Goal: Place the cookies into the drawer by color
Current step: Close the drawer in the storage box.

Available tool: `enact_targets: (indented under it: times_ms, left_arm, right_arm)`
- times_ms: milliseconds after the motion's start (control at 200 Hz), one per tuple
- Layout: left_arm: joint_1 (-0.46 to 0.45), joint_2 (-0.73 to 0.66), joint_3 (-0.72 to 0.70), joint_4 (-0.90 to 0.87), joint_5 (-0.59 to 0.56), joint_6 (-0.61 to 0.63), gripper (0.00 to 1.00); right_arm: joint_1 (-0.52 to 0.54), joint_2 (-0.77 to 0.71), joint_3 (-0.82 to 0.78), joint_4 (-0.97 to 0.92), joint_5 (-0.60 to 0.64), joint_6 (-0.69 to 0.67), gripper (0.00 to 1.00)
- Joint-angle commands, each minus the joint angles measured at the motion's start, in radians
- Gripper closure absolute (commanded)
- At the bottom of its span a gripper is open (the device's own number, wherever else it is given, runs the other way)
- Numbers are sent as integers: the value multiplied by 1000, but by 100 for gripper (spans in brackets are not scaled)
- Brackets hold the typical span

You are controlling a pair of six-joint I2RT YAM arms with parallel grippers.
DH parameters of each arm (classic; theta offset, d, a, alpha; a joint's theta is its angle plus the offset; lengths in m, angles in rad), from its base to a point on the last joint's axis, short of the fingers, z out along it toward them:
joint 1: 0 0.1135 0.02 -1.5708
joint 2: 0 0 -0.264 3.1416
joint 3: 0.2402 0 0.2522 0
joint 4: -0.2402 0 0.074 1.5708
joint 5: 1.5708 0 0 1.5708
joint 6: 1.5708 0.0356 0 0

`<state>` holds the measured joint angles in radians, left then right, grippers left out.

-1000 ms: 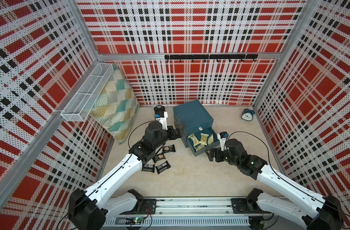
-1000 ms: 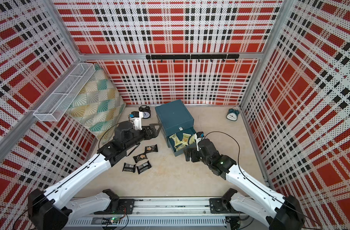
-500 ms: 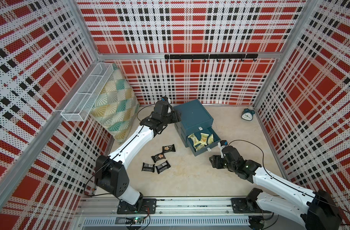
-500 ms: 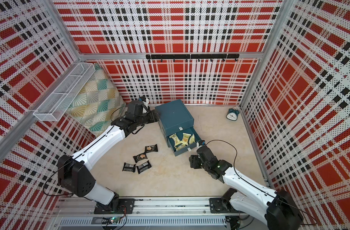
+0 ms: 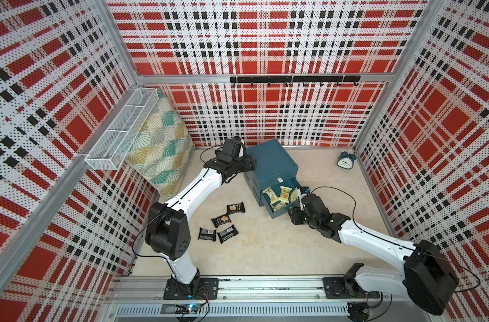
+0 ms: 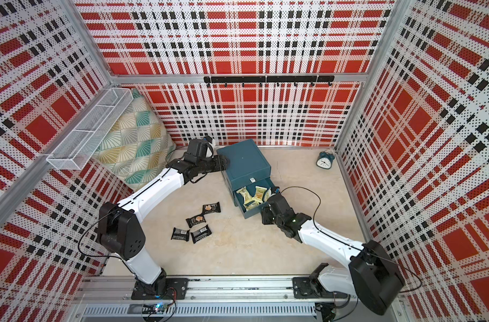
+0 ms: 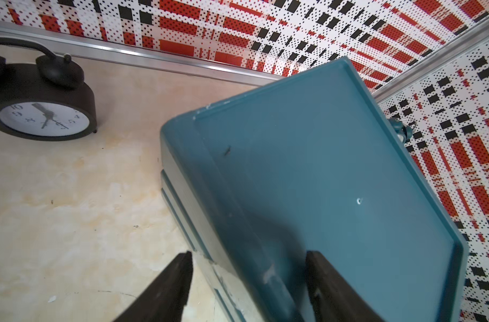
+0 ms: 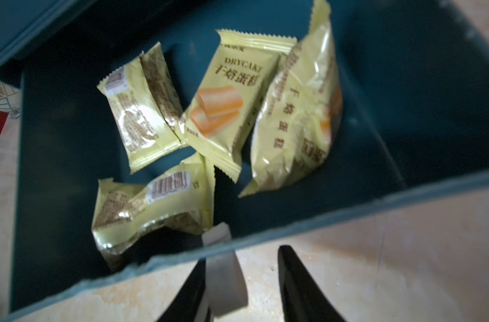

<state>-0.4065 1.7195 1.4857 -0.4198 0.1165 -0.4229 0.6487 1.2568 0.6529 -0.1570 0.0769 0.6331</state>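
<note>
The drawer (image 5: 271, 161) (image 6: 244, 160) is a dark teal cabinet, and its middle tray (image 5: 279, 215) is pulled out. Several yellow cookies (image 5: 281, 195) (image 8: 224, 106) lie inside that tray. Several black cookies (image 5: 224, 220) (image 6: 198, 220) lie on the table left of the cabinet. My left gripper (image 5: 250, 164) (image 7: 250, 255) is at the cabinet's left top edge, one finger by the side wall and one on the top. My right gripper (image 5: 293, 215) (image 8: 242, 255) is at the tray's front. The tray's white tab handle (image 8: 224, 276) rests against one finger, with a gap to the other.
A black alarm clock (image 7: 42, 111) stands by the back wall behind my left wrist. A teal alarm clock (image 5: 346, 160) is at the back right. A patterned pillow (image 5: 159, 145) leans under a white wire basket (image 5: 120, 133) on the left wall. A black hook rail (image 5: 293, 79) spans the back wall.
My left arm swung away from the black packets to the cabinet's left top edge and its jaws narrowed. My right gripper dropped to the tray front and its jaws have been narrowing round the tab.
</note>
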Motion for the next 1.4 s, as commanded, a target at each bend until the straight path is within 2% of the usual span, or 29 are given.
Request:
enact_targets:
  times_ms: [0, 356, 757, 967, 1092, 1107, 1398]
  left_arm:
    - [17, 5, -39, -15, 18, 42, 31]
    - [40, 9, -73, 16, 89, 38, 32]
    - [39, -6, -91, 35, 134, 35, 30]
    - [37, -36, -108, 58, 161, 39, 19]
    - [35, -74, -130, 92, 172, 39, 7]
    - [35, -79, -133, 97, 173, 38, 0]
    - [35, -143, -177, 167, 195, 29, 1]
  right_arm:
    - [-32, 56, 53, 110, -27, 3, 62]
    - [-90, 233, 190, 264, -105, 100, 63]
    - [-122, 333, 167, 528, -188, 300, 60]
    - [-123, 334, 142, 547, -183, 331, 59]
    - [-122, 294, 65, 575, -150, 360, 59]
    - [-122, 291, 55, 581, -149, 363, 59]
    - [-123, 324, -30, 664, -162, 393, 48]
